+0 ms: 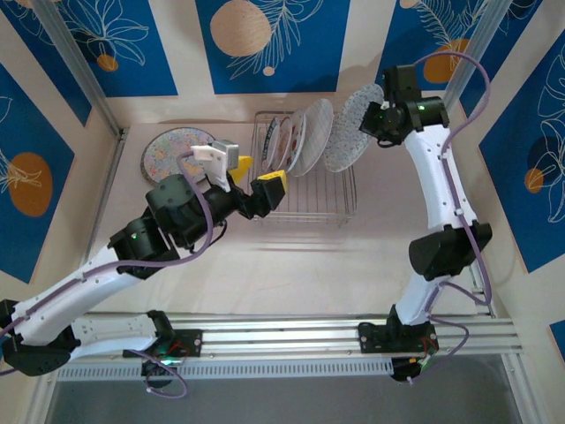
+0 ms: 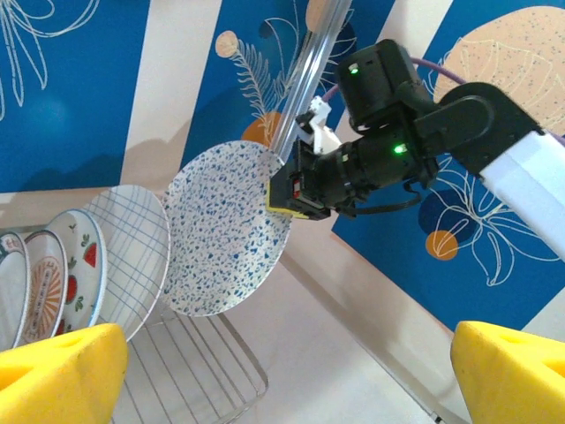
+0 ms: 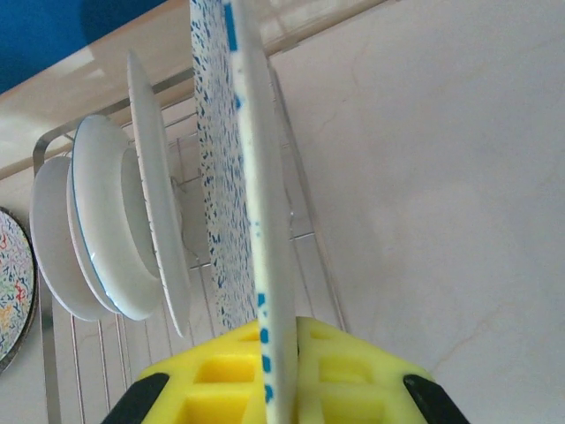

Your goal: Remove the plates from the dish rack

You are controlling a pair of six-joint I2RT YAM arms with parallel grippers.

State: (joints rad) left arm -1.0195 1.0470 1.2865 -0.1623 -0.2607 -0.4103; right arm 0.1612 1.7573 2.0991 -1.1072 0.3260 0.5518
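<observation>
A blue-speckled plate (image 1: 351,125) hangs on edge over the right end of the dish rack (image 1: 344,208), tilted right. My right gripper (image 1: 378,117) is shut on its upper rim; in the right wrist view the yellow pads (image 3: 353,380) clamp the plate's edge (image 3: 260,177). Four more plates (image 1: 296,140) stand in the rack's slots, a grid-lined one (image 2: 132,256) nearest the speckled plate (image 2: 225,230). A squiggle-patterned plate (image 1: 168,152) lies flat on the table to the rack's left. My left gripper (image 1: 256,175) hovers open and holds nothing at the rack's front left corner.
The rack's wire floor (image 2: 221,362) is bare under the speckled plate. Blue patterned walls and a metal post (image 2: 309,71) close in behind and to the right. Pale tabletop (image 1: 291,274) stretches in front of the rack.
</observation>
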